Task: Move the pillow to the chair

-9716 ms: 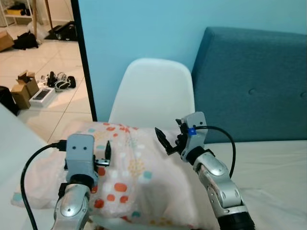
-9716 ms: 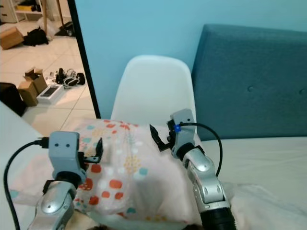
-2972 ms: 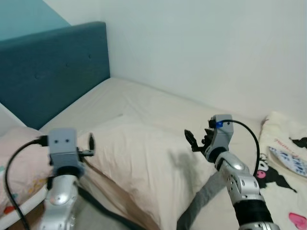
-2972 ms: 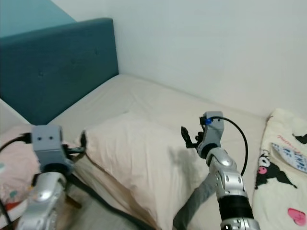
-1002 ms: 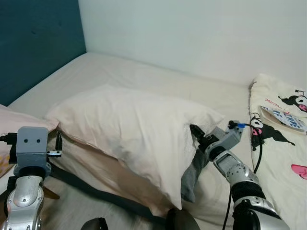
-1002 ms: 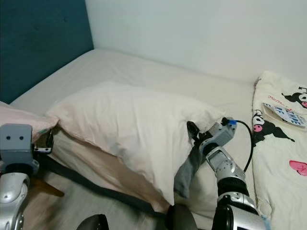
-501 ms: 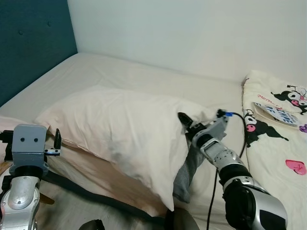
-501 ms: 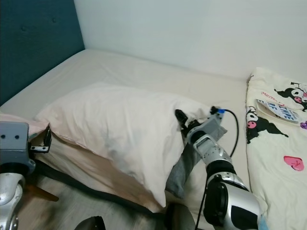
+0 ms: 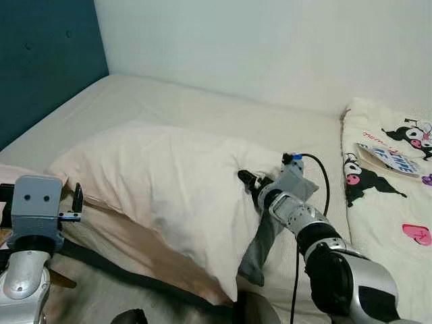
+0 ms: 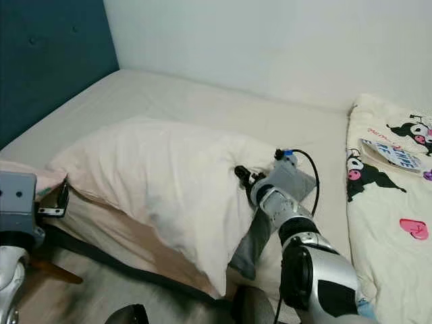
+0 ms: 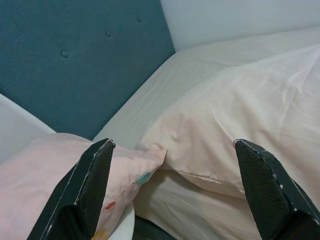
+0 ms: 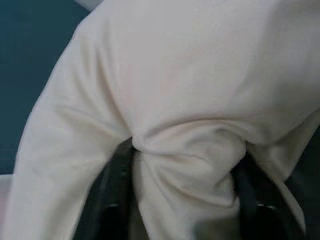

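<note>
Little can be read — blue lettering is printed on a small card [image 9: 392, 159] lying on the cartoon-printed blanket [image 9: 395, 202], and red script beside it, but both are too small to be made out.

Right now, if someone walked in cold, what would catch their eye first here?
The big cream pillow lying across the bed draws the eye first, with the right gripper pressed into its near end, bunching the fabric between its fingers. The left gripper hangs open at the pillow's other end, near the teal headboard. On the far right lies a cartoon-print blanket.
</note>
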### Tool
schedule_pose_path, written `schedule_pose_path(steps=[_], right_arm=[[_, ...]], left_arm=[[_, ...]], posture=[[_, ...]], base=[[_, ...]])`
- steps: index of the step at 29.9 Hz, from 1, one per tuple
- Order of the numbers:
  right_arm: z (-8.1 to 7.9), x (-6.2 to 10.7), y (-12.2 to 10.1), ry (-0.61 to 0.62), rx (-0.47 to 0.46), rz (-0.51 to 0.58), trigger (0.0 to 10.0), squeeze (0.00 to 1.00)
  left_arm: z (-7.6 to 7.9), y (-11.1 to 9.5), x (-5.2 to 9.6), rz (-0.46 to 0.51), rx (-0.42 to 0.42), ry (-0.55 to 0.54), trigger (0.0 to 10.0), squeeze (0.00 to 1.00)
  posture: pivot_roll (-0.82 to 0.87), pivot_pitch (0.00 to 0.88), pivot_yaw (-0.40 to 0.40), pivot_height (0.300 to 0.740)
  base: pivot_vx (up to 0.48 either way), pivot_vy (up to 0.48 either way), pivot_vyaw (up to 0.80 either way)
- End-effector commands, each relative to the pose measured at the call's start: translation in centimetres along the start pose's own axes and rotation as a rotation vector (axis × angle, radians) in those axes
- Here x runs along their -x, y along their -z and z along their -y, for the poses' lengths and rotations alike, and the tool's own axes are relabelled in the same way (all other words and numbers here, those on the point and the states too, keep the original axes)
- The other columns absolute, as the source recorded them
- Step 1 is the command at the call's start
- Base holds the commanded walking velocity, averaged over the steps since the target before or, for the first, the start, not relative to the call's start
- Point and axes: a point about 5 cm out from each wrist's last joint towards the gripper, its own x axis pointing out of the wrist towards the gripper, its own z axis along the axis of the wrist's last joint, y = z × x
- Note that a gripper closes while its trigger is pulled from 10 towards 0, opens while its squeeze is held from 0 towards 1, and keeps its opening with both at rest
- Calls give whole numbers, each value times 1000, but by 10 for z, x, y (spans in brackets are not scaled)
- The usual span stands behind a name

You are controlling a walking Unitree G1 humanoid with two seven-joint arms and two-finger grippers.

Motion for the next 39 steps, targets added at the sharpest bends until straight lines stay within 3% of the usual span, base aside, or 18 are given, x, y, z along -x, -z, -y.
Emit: schedule_pose_path(steps=[1, 14, 21, 25, 29, 32, 34, 37, 39], right_arm=[[-10, -3, 9, -52, 15, -68, 0, 0], [-11, -1, 2, -108, 57, -87, 0, 0], [-15, 1, -20, -136, 123, -24, 0, 0], [-31, 2, -40, -252, 185, 52, 0, 0], [-76, 11, -74, -556, 159, 194, 0, 0], [-85, 14, -82, -605, 166, 221, 0, 0], [-105, 20, -98, -678, 187, 279, 0, 0], [-113, 23, -104, -704, 192, 306, 0, 0], [-127, 29, -115, -743, 182, 355, 0, 0]], left_arm=[[-2, -2, -1, 2, -23, 3, 10000, 0], [6, -5, -7, 16, 22, -10, 10000, 0], [14, -7, -13, 29, 65, -15, 10000, 0], [23, -12, -17, 38, 123, -20, 10000, 0], [32, -22, -23, 60, 185, -24, 10000, 0], [33, -24, -25, 62, 200, -25, 10000, 0], [38, -28, -30, 65, 231, -26, 10000, 0], [40, -30, -32, 63, 243, -25, 10000, 0], [45, -29, -35, 46, 254, -19, 10000, 0]], posture=[[71, 20, -101, 555], [52, 0, -113, 555], [38, 0, -121, 555], [35, 0, -134, 555], [27, 0, -132, 570], [25, 0, -131, 574], [21, 0, -129, 584], [20, 0, -128, 589], [20, 0, -123, 599]], base=[[0, 0, 0], [0, 0, 0], [0, 0, 0], [0, 0, 0], [0, 0, 0], [0, 0, 0], [0, 0, 0], [0, 0, 0], [-137, 0, 0]])
